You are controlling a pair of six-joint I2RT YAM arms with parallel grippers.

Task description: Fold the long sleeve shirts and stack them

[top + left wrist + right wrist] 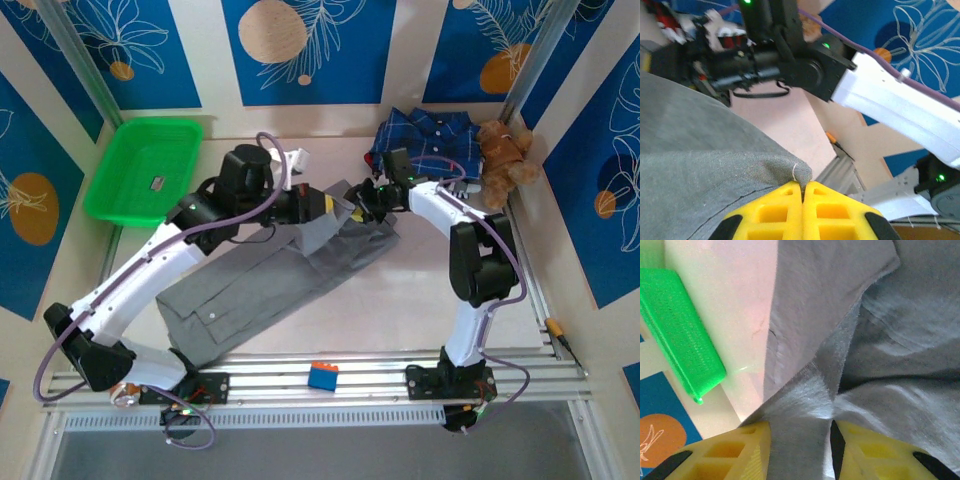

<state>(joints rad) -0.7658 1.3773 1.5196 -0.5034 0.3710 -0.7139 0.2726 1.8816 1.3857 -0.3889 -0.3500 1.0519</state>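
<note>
- small blue plastic block (322,376) on the near metal rail at 6 o'clock; no part of the job
- large plain mid-grey cloth shirt with buttons and long sleeves (260,285) lies flat, running from 7 o'clock near the bases up to 1 o'clock at mid-table; its far end is gathered up where the two grippers meet
- left gripper (802,186): yellow jaws pressed together on a folded edge of the grey shirt
- right gripper (800,434), just beside the left one on its 3 o'clock side: jaws part open, grey cloth by them but not pinched
- judged step: spreading out the grey shirt, far end held by the left gripper only; next move calls for letting go of that end, then getting the cloth spread out, edges laid even
- navy white-checked plaid collared shirt (425,140) folded on top of a small stack of shirts at the far 1 o'clock corner, touching a brown teddy bear (505,150)
- green plastic tray (145,170) far off at 10 o'clock
</note>
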